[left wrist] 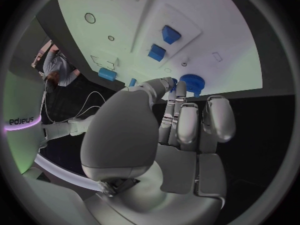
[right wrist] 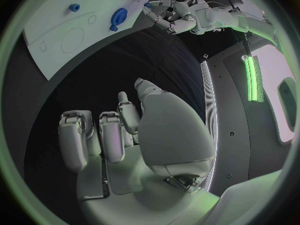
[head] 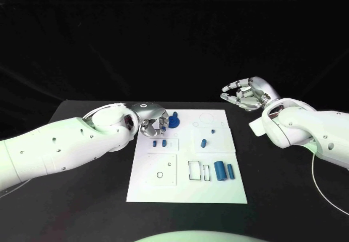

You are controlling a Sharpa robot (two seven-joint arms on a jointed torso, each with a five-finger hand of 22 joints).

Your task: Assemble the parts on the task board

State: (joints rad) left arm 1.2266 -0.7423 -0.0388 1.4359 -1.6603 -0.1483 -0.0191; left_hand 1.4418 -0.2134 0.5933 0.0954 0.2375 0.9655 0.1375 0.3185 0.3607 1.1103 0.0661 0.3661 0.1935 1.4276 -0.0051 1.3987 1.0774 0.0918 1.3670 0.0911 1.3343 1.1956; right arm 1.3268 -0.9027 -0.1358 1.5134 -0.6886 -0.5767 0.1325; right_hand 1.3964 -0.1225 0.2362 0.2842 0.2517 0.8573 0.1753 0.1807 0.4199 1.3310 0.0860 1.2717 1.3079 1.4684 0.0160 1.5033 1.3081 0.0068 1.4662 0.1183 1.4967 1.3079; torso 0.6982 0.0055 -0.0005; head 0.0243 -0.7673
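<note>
Now my left hand (head: pixel 151 122) hovers at the task board's (head: pixel 187 194) upper left edge, fingers curled beside the blue gear (head: pixel 174 121); whether it pinches it, I cannot tell. My right hand (head: pixel 247 94) hangs upper right, curled on nothing.

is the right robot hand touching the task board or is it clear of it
Apart. The head view shows the right robot hand raised beyond the task board's far right corner, with black table between them; its wrist view shows the curled fingers holding nothing.
</note>
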